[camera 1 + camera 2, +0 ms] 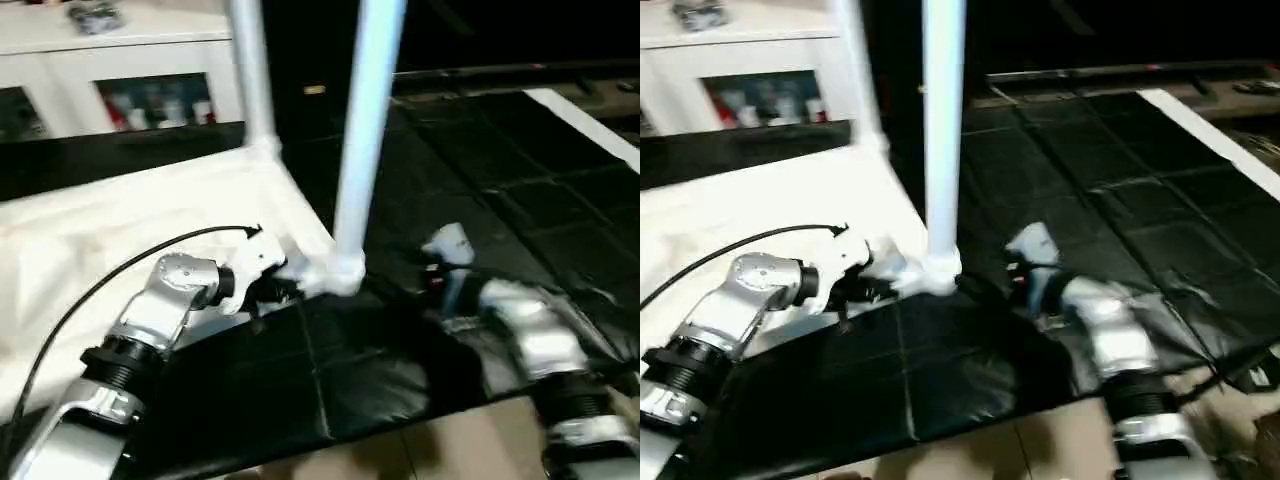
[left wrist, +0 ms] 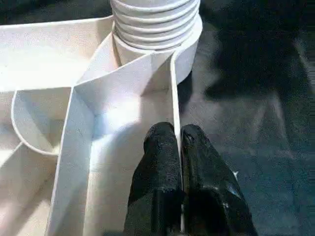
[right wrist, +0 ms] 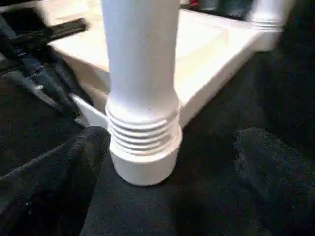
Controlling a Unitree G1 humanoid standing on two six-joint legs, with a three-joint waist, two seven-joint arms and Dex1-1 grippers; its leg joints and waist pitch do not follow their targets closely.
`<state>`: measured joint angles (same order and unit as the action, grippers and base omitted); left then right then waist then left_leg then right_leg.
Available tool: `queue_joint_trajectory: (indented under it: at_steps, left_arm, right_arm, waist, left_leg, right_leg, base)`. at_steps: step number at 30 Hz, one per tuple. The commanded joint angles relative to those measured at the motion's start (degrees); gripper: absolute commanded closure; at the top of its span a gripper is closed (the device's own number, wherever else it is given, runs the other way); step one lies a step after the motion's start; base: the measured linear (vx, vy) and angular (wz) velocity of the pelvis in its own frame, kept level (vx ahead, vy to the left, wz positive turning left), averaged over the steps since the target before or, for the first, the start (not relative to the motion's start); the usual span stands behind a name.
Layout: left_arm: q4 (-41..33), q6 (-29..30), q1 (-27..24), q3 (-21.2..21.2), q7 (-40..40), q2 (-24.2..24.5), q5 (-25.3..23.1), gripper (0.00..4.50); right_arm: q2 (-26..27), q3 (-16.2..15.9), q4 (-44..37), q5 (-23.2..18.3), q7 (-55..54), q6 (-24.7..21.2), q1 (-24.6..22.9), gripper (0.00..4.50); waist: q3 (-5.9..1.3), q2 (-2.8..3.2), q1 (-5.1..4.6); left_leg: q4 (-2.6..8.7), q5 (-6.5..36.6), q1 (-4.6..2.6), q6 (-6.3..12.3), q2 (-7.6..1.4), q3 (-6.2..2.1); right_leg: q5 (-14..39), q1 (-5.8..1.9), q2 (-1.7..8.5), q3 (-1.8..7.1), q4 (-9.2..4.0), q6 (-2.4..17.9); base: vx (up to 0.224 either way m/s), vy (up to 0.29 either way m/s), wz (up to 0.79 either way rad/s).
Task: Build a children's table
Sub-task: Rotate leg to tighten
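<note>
- Children's table (image 1: 150, 215) lying upside down on black floor covering (image 1: 480, 170), ribbed underside facing up; far-left portion of the top cut off at the picture edge.
- Near leg (image 1: 365, 130) standing upright in the corner socket (image 1: 335, 272) at the centre of the head view; upper end cut off at 12 o'clock. Threaded collar visible at its base in both wrist views.
- Second leg (image 1: 250, 70) upright at the far corner, toward 11 o'clock of the near one; top likewise cut off.
- Remaining corners and any further legs outside the pictures; not determinable.
- Left gripper (image 2: 178, 147) closed on the table's thin side wall, one black finger on each side of it, just beside the near socket, at 9 o'clock of the near leg in the head view.
- Right gripper (image 3: 167, 162) wide open, fingers (image 3: 268, 162) standing apart on either side of the near leg's base, not touching it; at 3 o'clock of the leg in the head view, partly hidden behind the silver forearm.
- White cabinet (image 1: 120, 60) at 11 o'clock; coloured items behind its glass blurred, not identifiable.
- Small object on the cabinet top too blurred to name.
- No readable brand, label or writing.
</note>
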<state>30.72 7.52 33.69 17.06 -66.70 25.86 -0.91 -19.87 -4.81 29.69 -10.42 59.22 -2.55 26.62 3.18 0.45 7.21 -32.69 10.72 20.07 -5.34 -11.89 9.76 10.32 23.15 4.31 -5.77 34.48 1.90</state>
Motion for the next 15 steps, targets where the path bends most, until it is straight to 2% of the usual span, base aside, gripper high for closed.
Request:
queue_joint_trajectory:
  at_steps: [1, 5, 10, 14, 15]
  left_arm:
    - [0.05, -4.79, 1.28, 3.58, -5.61, 0.35, -1.2, 4.5]
    - [0.34, -6.47, 1.64, 4.72, -8.39, 0.7, -1.41, 4.5]
    - [1.67, -9.14, 2.58, 6.07, -10.75, 0.94, -1.94, 4.5]
    - [2.18, -10.72, 2.88, 6.67, -12.0, 1.07, -2.45, 4.5]
    - [2.17, -11.17, 2.84, 7.0, -12.6, 1.28, -2.62, 4.5]
  right_arm:
    - [-0.49, -2.08, -1.16, 0.42, 3.01, -1.38, 1.22, 0.04]
    - [-0.47, -3.87, -0.67, 0.81, 5.48, -1.24, 2.53, 0.04]
    - [0.02, -6.51, 0.21, 1.77, 8.61, -1.52, 3.81, 0.04]
    - [0.43, -8.45, 2.05, 2.3, 11.16, -1.6, 4.97, 0.04]
    - [0.49, -9.39, 3.34, 2.79, 12.41, -1.14, 5.65, 0.19]
  waist:
    - [-4.18, 0.68, -0.06]
    - [-4.28, 0.68, 0.78]
    - [-4.23, 0.58, 0.93]
    - [-4.11, 0.54, 0.97]
    - [-4.06, 0.48, 0.95]
  left_leg:
    - [2.96, 8.21, -0.05, 4.22, -1.48, -0.06]
    - [2.93, 8.43, -0.38, 3.31, -1.74, -0.01]
    - [2.91, 8.66, -0.11, 2.8, -1.63, -0.07]
    - [2.99, 10.06, -0.09, 2.3, -1.66, -0.1]
    - [3.05, 10.47, -0.11, 1.97, -1.68, -0.15]
  right_leg:
    - [6.66, -3.69, 3.86, 3.15, -3.54, 12.13]
    - [5.68, -3.39, 4.0, 3.24, -3.2, 12.97]
    - [5.96, -3.58, 4.08, 3.27, -3.08, 12.6]
    - [8.93, -3.59, 4.26, 3.32, -3.39, 11.81]
    - [10.37, -3.51, 4.28, 3.26, -3.47, 11.69]
  base:
    - [0.0, 0.0, 0.0]
    - [0.0, 0.0, 0.0]
    - [0.0, 0.0, 0.0]
    - [0.0, 0.0, 0.0]
    - [0.0, 0.0, 0.0]
